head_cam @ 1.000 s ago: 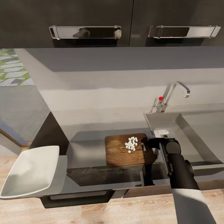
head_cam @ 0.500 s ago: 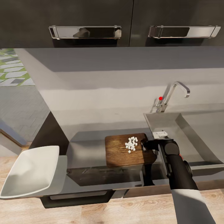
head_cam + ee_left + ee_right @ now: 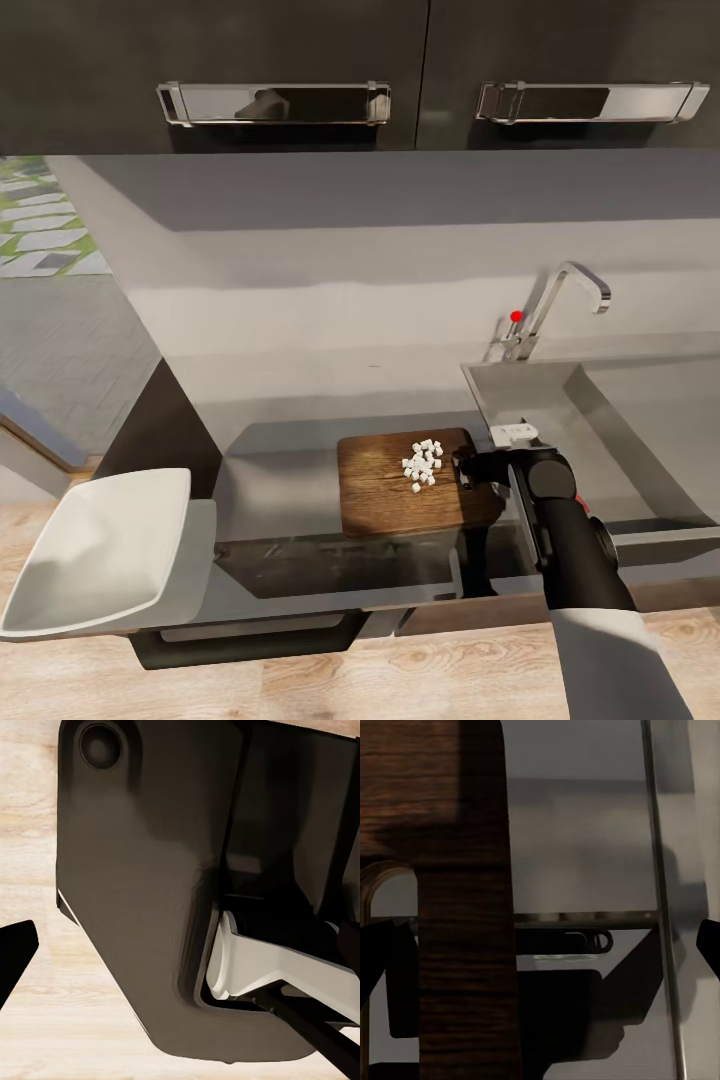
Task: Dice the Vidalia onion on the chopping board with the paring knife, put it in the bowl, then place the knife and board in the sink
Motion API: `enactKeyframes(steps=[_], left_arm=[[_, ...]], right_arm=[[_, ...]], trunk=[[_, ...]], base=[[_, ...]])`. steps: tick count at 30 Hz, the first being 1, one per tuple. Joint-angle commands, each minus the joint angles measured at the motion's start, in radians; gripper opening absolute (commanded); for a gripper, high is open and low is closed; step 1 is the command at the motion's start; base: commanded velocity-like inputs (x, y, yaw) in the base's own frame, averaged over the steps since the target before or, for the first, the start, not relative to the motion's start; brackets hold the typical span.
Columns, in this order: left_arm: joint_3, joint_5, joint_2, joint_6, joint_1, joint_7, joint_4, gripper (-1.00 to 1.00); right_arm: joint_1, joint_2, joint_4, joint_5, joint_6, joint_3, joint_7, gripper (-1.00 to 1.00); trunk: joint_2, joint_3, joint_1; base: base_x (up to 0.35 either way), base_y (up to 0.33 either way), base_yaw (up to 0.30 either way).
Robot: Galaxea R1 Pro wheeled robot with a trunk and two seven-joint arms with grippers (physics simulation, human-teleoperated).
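Centrally placed near the bench's front edge: chopping board (image 3: 415, 483), brown, dark-grained, lying flat, its right end toward the sink (image 3: 600, 420). Scattered on the board's far right part, a small heap of white diced onion (image 3: 423, 463), cubes touching or just beside one another. Slot-shaped handle hole at the board's right end, seen close in the right wrist view as a pale-rimmed arch cut in the board (image 3: 457, 870), with grey bench surface beyond it.

Right gripper (image 3: 480, 468) down at the board's right end, just beside the onion pieces, black wrist and forearm rising toward the near edge of the head view. Dark fingertips at either side of the right wrist view, well apart, so jaws spread; cannot tell whether touching the board. Small red-orange spot just right of the wrist, too hidden to identify.

Sink set into the bench at the right, grey steel, with a tall chrome tap (image 3: 565, 300) and red knob (image 3: 516, 316) at its back edge. A small white object at the sink's near-left rim, partly behind the gripper.

Bowl (image 3: 95, 550) white, square with rounded corners, at the bench's front left corner, well apart from the board.

Left jaws: cannot tell; left wrist view mostly dark robot body over pale wooden floor (image 3: 30, 832).
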Motion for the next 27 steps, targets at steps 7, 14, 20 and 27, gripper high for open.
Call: enactKeyframes(steps=[7, 14, 20, 27], left_arm=[[0.004, 0.006, -0.001, -0.003, 0.000, -0.001, 0.001, 1.00], [0.004, 0.006, -0.001, -0.003, 0.000, -0.001, 0.001, 1.00], [0.004, 0.006, -0.001, -0.003, 0.000, -0.001, 0.001, 1.00], [0.004, 0.006, 0.000, -0.003, 0.000, -0.001, 0.001, 1.00]], right_arm=[[-0.001, 0.001, 0.021, 0.011, 0.003, -0.002, 0.010, 1.00], [-0.001, 0.001, 0.030, 0.011, 0.003, -0.002, 0.010, 1.00], [-0.001, 0.001, 0.032, 0.012, 0.003, -0.002, 0.010, -1.00], [-0.001, 0.001, 0.032, 0.012, 0.003, -0.002, 0.010, -1.00]], trunk=[[-0.002, -0.002, 0.000], [-0.002, -0.002, 0.000], [-0.002, -0.002, 0.000], [-0.002, -0.002, 0.000]], base=[[0.000, 0.000, 0.000], [0.000, 0.000, 0.000], [0.000, 0.000, 0.000], [0.000, 0.000, 0.000]])
